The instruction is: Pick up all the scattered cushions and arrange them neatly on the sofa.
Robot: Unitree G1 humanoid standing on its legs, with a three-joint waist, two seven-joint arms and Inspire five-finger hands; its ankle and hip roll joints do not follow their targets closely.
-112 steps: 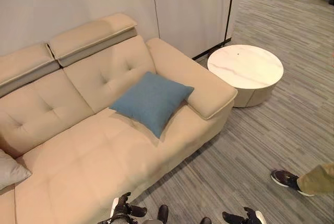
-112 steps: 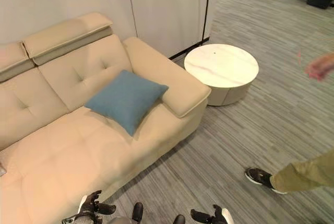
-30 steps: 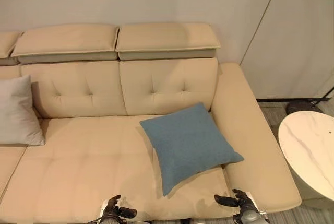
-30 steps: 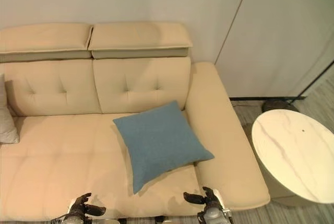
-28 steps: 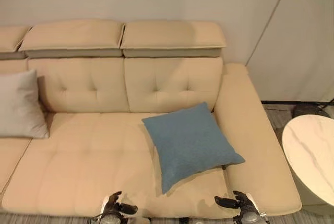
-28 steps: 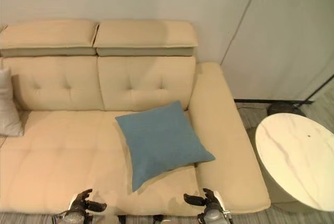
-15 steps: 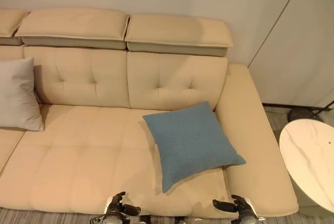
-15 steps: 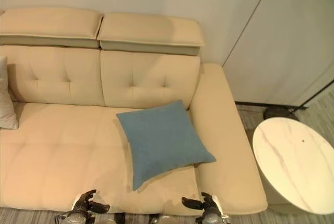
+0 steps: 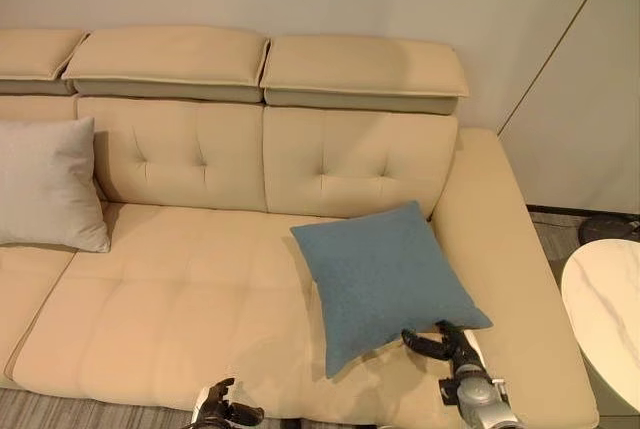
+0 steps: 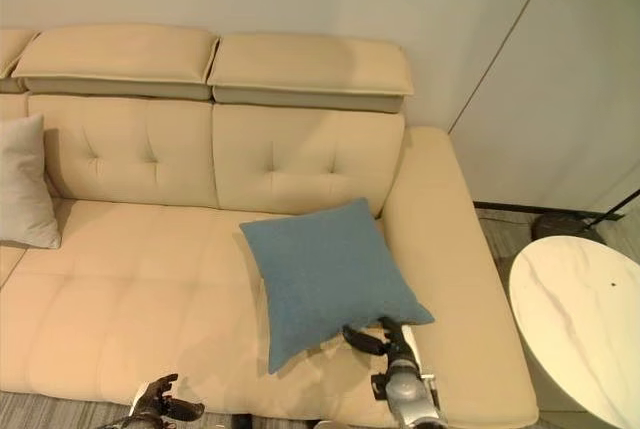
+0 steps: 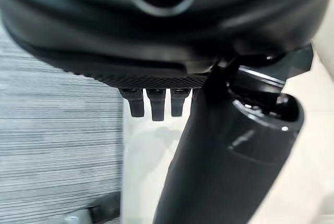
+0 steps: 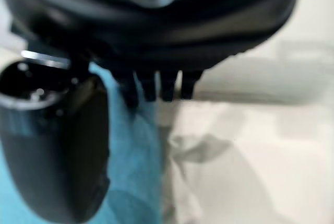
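Observation:
A blue cushion (image 9: 385,279) lies tilted on the beige sofa's (image 9: 180,299) seat, close to the right armrest. My right hand (image 9: 447,341) is open at the cushion's near right corner, thumb pointing across its lower edge; whether it touches the fabric I cannot tell. In the right wrist view the blue cushion (image 12: 138,182) shows just past the straight fingers (image 12: 156,85) and the thumb. A grey cushion (image 9: 50,184) leans upright against the backrest further left along the sofa. My left hand (image 9: 225,413) hangs open over the seat's front edge, holding nothing.
A round white marble-topped table (image 10: 580,319) stands right of the sofa's armrest (image 9: 510,279). Grey striped carpet (image 9: 40,411) runs along the sofa's front. The seat between the two cushions is bare. A pale wall stands behind the headrests (image 9: 260,64).
My right hand has risen and reached forward to the blue cushion's near right corner. The camera has shifted a little; both cushions lie as before.

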